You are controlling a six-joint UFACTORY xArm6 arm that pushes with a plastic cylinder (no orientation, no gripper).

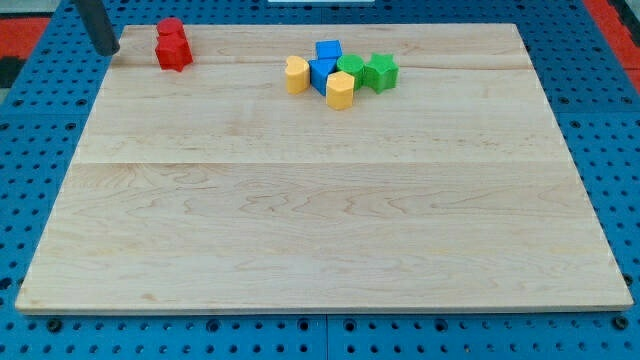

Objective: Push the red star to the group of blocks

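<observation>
Two red blocks sit touching near the view's top left: one (170, 29) behind, one (174, 53) in front. The front one is the star. My tip (109, 52) rests at the board's top-left corner, a short gap to the left of the red blocks and not touching them. The group lies to the right of the red blocks, near the top middle: a yellow block (296, 75), two blue blocks (328, 49) (321, 72), a second yellow block (341, 91) and two green blocks (351, 67) (381, 72), packed close together.
The blocks lie on a pale wooden board (320, 220). It sits on a blue perforated base (30, 120) that shows on all sides. The board's top edge runs just behind the red blocks and the group.
</observation>
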